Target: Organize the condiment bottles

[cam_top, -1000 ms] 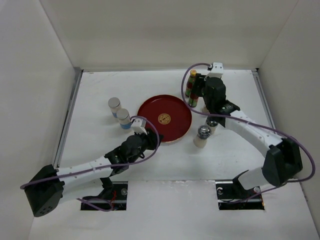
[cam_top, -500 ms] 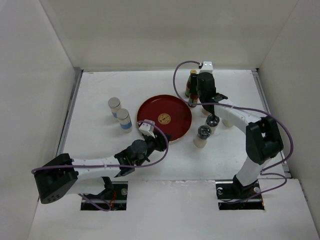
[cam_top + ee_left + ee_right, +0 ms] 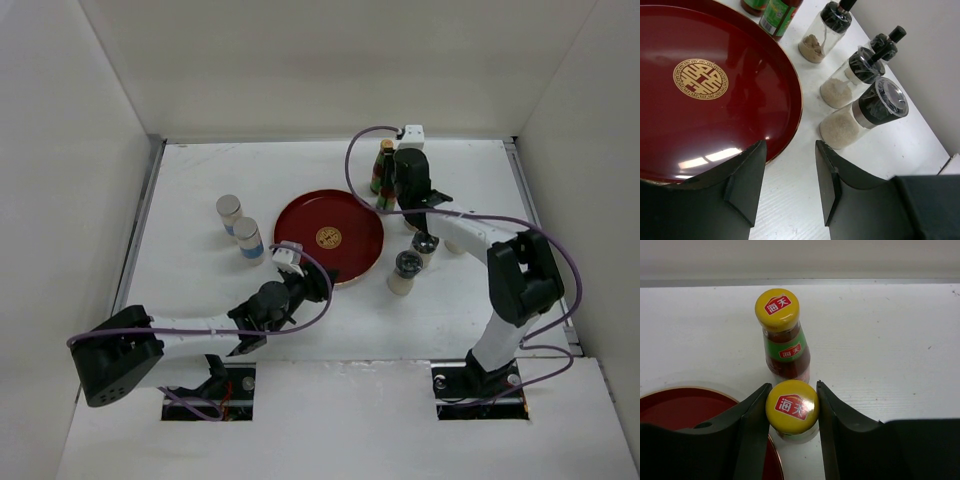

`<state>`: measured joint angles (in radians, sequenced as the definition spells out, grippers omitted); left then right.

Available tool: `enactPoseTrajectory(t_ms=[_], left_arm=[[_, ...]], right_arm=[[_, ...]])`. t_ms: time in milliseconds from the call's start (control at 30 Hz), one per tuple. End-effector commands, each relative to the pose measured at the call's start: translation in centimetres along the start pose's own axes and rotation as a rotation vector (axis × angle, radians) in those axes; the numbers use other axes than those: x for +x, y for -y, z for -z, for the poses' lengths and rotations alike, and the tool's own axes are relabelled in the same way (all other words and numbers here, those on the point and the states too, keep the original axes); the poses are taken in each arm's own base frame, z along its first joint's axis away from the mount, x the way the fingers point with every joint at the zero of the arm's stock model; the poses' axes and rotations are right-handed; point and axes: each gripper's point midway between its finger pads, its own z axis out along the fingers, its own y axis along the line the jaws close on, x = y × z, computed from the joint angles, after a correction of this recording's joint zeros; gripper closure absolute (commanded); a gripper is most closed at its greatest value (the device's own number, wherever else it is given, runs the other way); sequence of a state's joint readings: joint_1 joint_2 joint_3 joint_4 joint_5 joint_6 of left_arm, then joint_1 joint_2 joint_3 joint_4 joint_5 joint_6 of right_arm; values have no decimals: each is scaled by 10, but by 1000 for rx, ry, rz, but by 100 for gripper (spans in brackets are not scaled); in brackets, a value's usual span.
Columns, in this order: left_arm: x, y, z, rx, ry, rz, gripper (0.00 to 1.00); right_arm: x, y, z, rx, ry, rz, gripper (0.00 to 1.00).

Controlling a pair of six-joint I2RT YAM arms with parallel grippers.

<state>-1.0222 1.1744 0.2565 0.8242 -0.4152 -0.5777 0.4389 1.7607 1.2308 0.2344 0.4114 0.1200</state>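
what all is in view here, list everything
red tray: one, dark red with a gold emblem, mid-table
red sauce bottles: two, yellow caps, green necks, by the tray's far right rim
black-capped jars: four, clear, pale or brown contents, right of the tray
white shakers: two, grey tops, left of the tray
table: one, white
left gripper: open, at the tray's near rim
right gripper: closed on the nearer sauce bottle's cap

Red tray [image 3: 740, 115] with gold emblem [image 3: 700, 79], yellow-capped green-necked sauce bottles [image 3: 791, 407], black-capped pale jars [image 3: 860, 112]
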Motion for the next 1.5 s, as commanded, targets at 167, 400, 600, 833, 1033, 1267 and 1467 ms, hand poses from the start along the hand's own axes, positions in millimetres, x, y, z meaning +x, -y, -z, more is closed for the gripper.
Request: enactPoseTrajectory(t_ms=[167, 400, 600, 833, 1033, 1267, 1467], left_arm=[[-24, -10, 0, -16, 96, 90, 58], [-39, -41, 9, -113, 173, 145, 58], [-42, -52, 12, -145, 194, 148, 58], [-41, -59, 13, -166, 199, 154, 57], [-41, -64, 14, -179, 200, 163, 57], [-40, -68, 13, -188, 199, 170, 56], [-39, -69, 13, -188, 194, 170, 56]], right_arm=[[-119, 11, 55, -15, 306, -106, 73], [-144, -30, 80, -114, 352, -97, 73], [-140, -97, 72, -240, 334, -90, 73], [-129, -158, 45, -310, 313, -74, 73], [-120, -180, 28, -326, 294, -75, 73], [-103, -187, 18, -334, 262, -78, 71], [-75, -186, 14, -339, 213, -76, 57]])
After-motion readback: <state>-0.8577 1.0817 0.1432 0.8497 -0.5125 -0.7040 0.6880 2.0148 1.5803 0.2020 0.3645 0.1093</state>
